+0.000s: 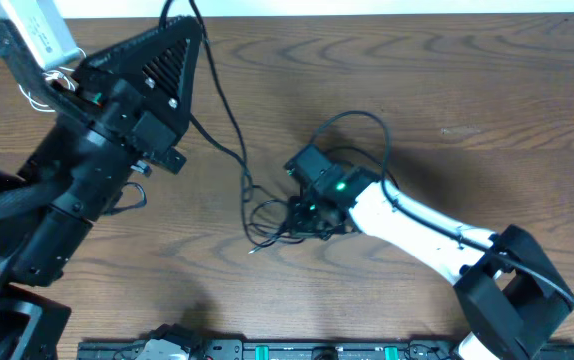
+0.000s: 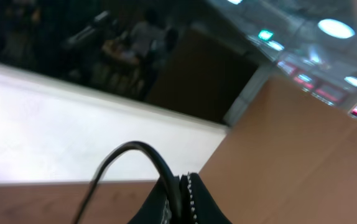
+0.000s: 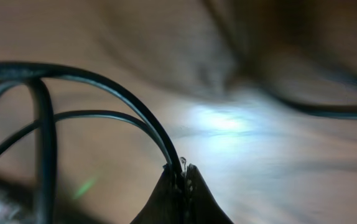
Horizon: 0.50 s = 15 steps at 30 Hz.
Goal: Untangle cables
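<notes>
A long black cable (image 1: 229, 125) runs from my left gripper (image 1: 196, 27) at the upper left down across the wooden table to a small knot of black cables (image 1: 267, 222) near the middle. In the left wrist view the left gripper (image 2: 180, 194) is shut on this black cable (image 2: 135, 147), which arcs up out of the jaws. My right gripper (image 1: 297, 216) sits low on the knot's right side. It is shut on a black cable (image 3: 107, 82) at its tips (image 3: 182, 171), with other black strands (image 3: 41, 143) crossing close by. A further cable loop (image 1: 362, 117) rises behind the right gripper.
The black left arm (image 1: 77, 190) fills the left side of the table. The white right arm (image 1: 417, 230) comes in from the lower right. A black rail with green lights (image 1: 267, 350) lines the front edge. A white box (image 1: 32, 28) sits at the top left corner.
</notes>
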Each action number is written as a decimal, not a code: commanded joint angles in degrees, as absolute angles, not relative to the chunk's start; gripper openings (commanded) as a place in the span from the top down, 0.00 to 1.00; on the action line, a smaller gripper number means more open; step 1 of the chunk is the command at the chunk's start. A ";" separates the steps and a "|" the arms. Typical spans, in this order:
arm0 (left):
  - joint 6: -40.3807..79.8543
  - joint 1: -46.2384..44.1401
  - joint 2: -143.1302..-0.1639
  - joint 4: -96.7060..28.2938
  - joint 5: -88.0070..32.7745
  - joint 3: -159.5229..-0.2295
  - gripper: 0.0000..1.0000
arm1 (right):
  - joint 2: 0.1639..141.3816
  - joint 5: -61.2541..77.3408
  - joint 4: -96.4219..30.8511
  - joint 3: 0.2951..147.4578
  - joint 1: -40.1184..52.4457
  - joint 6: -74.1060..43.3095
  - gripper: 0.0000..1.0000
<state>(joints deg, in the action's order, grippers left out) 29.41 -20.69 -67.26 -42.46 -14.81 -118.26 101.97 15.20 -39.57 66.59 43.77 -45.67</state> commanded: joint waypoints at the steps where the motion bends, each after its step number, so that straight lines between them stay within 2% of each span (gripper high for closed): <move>1: 27.11 -20.56 -66.48 -46.22 -5.30 -119.17 0.92 | 99.83 5.63 -42.89 67.57 38.48 -45.47 0.98; 9: 26.83 -20.56 -66.76 -63.24 25.89 -119.17 0.92 | 88.64 3.70 -46.52 76.16 28.23 -37.10 0.99; 15: 28.38 -20.56 -67.02 -70.17 39.05 -119.17 0.92 | 79.20 -14.87 -45.84 82.21 27.77 -37.19 0.98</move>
<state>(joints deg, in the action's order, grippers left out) 28.14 -20.69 -67.07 -69.30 27.00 -118.28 82.52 -2.72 -45.58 80.18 27.55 -38.70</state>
